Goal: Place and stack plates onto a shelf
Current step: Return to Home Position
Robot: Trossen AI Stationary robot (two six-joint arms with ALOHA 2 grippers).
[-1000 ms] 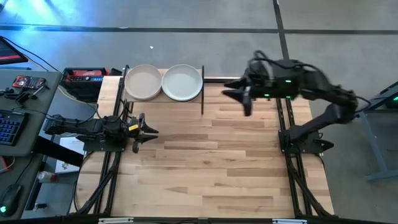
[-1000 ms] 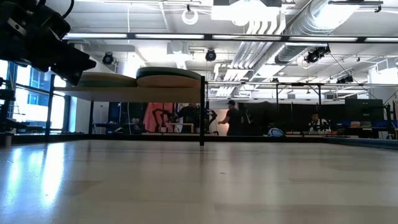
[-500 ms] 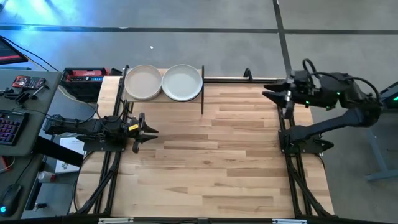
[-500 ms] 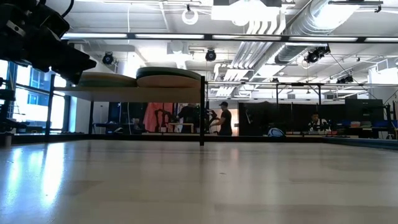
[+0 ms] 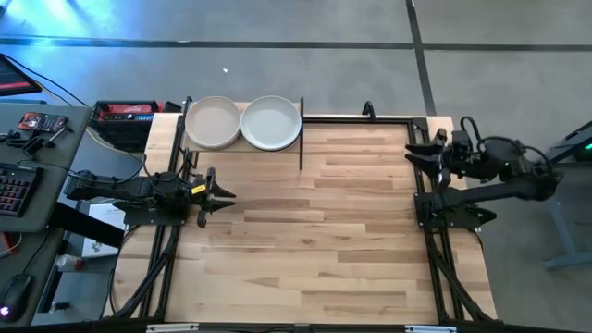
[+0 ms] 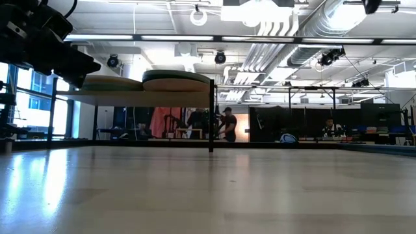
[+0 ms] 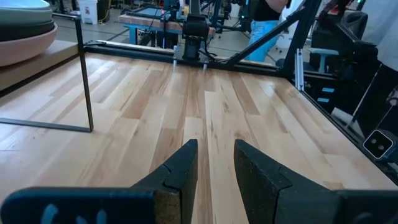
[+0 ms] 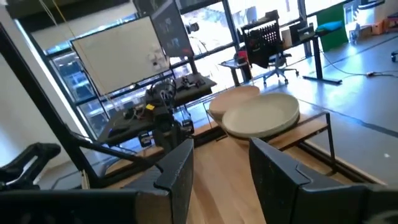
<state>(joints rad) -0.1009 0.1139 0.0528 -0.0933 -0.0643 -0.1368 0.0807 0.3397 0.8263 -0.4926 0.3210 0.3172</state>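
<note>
Two plate stacks [image 5: 271, 123] on shelf [image 6: 143, 99]; left tool [image 5: 227, 196], right tool [image 5: 413, 154] spread at wood tabletop [image 5: 314, 240] sides; person [image 6: 227, 123] beyond.

Your tabletop [image 5: 314, 231] is pale butcher-block wood, smooth, with a soft sheen in the low view. At eleven o'clock on it, the shelf [image 6: 143, 96] is a light wood board on thin black metal legs. The plates [image 5: 271, 123] stacked there look matt rather than glossy. The left gripper [image 5: 227, 195] and right gripper [image 5: 412, 155] have dark matt fingers, plastic by the look.
</note>
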